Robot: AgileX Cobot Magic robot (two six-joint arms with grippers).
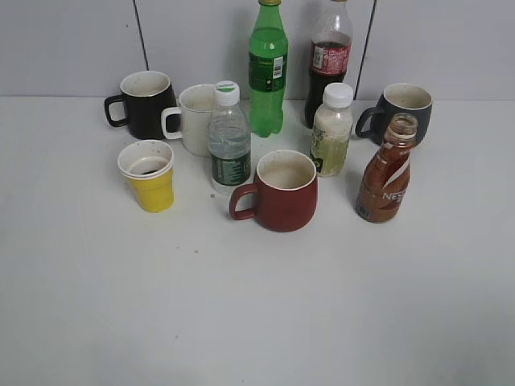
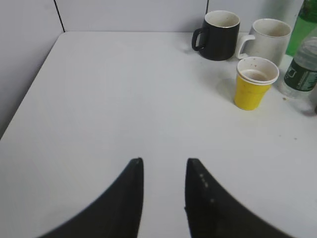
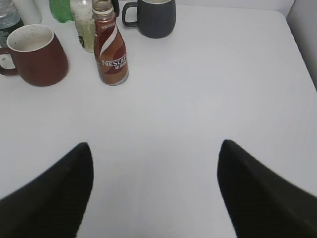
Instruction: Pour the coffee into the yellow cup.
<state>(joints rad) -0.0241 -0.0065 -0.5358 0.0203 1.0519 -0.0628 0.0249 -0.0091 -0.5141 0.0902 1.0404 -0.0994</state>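
Observation:
The brown Nescafe coffee bottle point(image 1: 387, 171) stands upright and uncapped at the right of the table; it also shows in the right wrist view point(image 3: 110, 49). The yellow cup point(image 1: 149, 176) stands at the left, with a little dark liquid inside; it also shows in the left wrist view point(image 2: 254, 83). My left gripper point(image 2: 163, 161) is open and empty over bare table, well short and left of the cup. My right gripper point(image 3: 154, 146) is wide open and empty, well short of the bottle. Neither gripper shows in the exterior view.
A dark red mug point(image 1: 280, 191) stands in the middle, with a water bottle point(image 1: 228, 141) and a white-capped bottle point(image 1: 331, 130) behind it. A black mug point(image 1: 145, 104), white mug point(image 1: 193, 119), grey mug point(image 1: 402, 111), green bottle point(image 1: 267, 68) and cola bottle point(image 1: 328, 60) line the back.

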